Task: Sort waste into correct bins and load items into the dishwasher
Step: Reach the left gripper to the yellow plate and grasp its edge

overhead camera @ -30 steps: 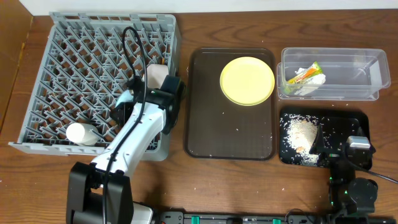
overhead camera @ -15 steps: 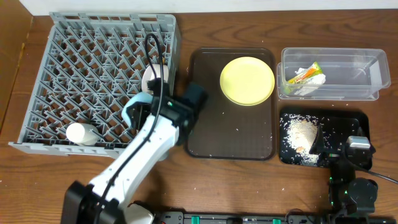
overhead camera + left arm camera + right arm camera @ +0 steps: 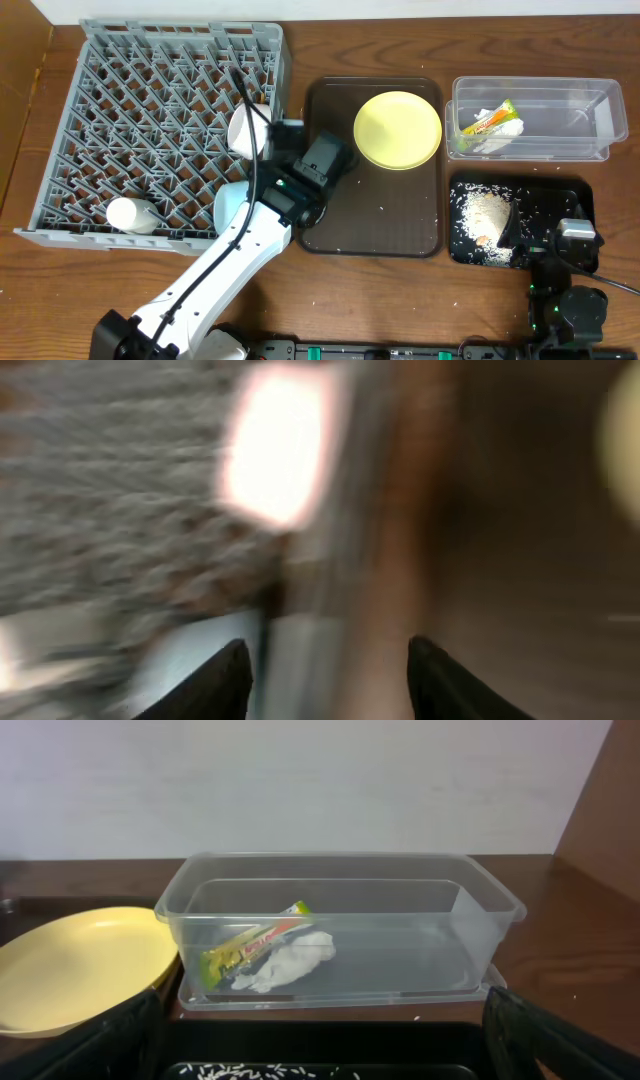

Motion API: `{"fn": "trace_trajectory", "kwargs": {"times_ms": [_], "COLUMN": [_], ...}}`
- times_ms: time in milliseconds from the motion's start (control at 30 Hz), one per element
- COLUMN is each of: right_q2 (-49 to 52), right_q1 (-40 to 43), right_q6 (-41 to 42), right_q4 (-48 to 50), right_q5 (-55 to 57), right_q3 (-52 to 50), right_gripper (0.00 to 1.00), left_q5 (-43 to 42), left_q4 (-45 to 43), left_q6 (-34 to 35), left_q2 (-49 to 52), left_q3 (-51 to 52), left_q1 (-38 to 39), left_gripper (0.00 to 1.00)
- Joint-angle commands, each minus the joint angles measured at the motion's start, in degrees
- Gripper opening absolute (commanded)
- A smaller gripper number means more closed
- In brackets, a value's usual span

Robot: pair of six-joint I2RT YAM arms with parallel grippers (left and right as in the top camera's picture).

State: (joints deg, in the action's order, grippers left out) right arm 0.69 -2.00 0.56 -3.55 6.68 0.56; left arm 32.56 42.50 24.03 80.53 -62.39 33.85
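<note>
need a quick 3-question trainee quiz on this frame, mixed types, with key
1. True or false: the yellow plate is already in the dish rack.
2. The snack wrapper lies in: A) the clear tub; B) the dish rack; C) the yellow plate.
3. Name the three items that are in the dish rack.

Key
1. False. It lies on the brown tray.
2. A, beside the napkin.
3. White bowl, light blue bowl, white cup.

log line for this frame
left jaws open | right jaws open | plate on tray | wrapper, napkin in tub | cup in rack
</note>
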Motion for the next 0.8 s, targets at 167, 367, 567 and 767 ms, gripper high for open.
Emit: {"fn": "trace_trajectory", "kwargs": {"times_ms": [167,367,567,767], "right_q2": [-0.3,-0.3,-0.3,-0.3], "right_q1": [0.5,0.5,0.5,0.5], "right_q6": [-0.4,-0.4,-0.4,-0.4], "right_q4": [0.1,0.1,0.1,0.1], "right_q5": [0.2,0.2,0.2,0.2], "right_q3": [-0.3,-0.3,-0.3,-0.3], "right_gripper": [0.99,0.99,0.99,0.99], "left_q5": [-35.0,-49.6,-55.5,-55.5], "left_q4": [-22.5,-35.3,-37.2,-38.1], "left_q6": [-3.5,3.9,5.4,5.2], "left_q2": [4.2,13.7,23.6,28.9], "left_q3": [-1.1,-1.2,-1.6,-1.6], "left_q1": [-1.0,-7.0,-11.2,-11.5], "left_gripper": [0.63,0.63,0.63,0.62]}}
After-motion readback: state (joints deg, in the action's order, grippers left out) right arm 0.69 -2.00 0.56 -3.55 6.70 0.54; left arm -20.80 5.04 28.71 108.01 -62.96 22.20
